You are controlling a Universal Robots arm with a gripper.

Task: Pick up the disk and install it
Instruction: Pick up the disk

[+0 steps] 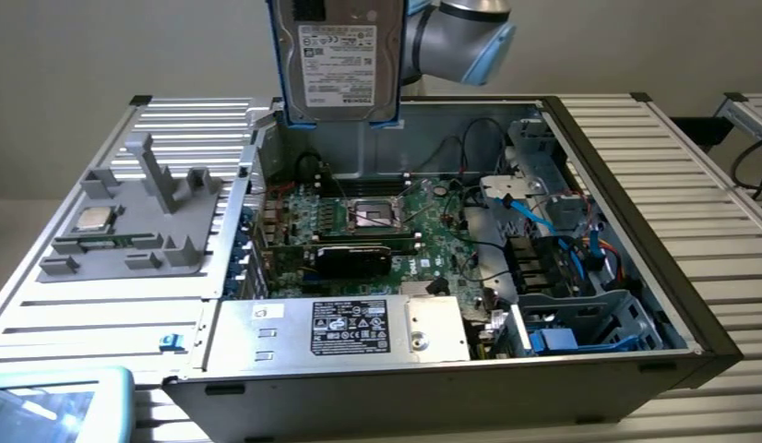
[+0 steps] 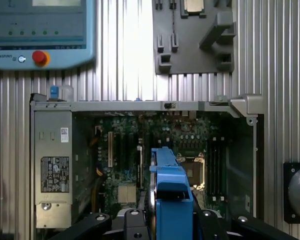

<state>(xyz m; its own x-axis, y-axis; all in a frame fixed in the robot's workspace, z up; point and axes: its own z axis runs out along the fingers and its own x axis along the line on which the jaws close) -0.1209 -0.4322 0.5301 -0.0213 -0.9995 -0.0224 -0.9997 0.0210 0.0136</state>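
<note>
The disk (image 1: pixel 338 65), a silver-grey drive with a white label in a blue bracket, hangs upright above the back of the open computer case (image 1: pixel 627 185). In the wrist view its blue bracket edge (image 2: pixel 170 190) sits between the black fingers (image 2: pixel 132 220) of my gripper (image 2: pixel 171 222), which is shut on it. The disk is in the air over the motherboard (image 2: pixel 125 150), near the CPU socket (image 2: pixel 195 170), touching nothing below. The arm's grey and blue joint (image 1: pixel 461 32) is just behind the disk.
A silver power supply with a black label (image 1: pixel 344 328) lies along the case's near side. A drive bay with blue parts (image 1: pixel 590 323) and cables is at the exterior view's right. A grey fixture (image 1: pixel 135 231) holds a CPU chip (image 1: pixel 92 220). A teach pendant (image 2: pixel 40 30) lies beside the case.
</note>
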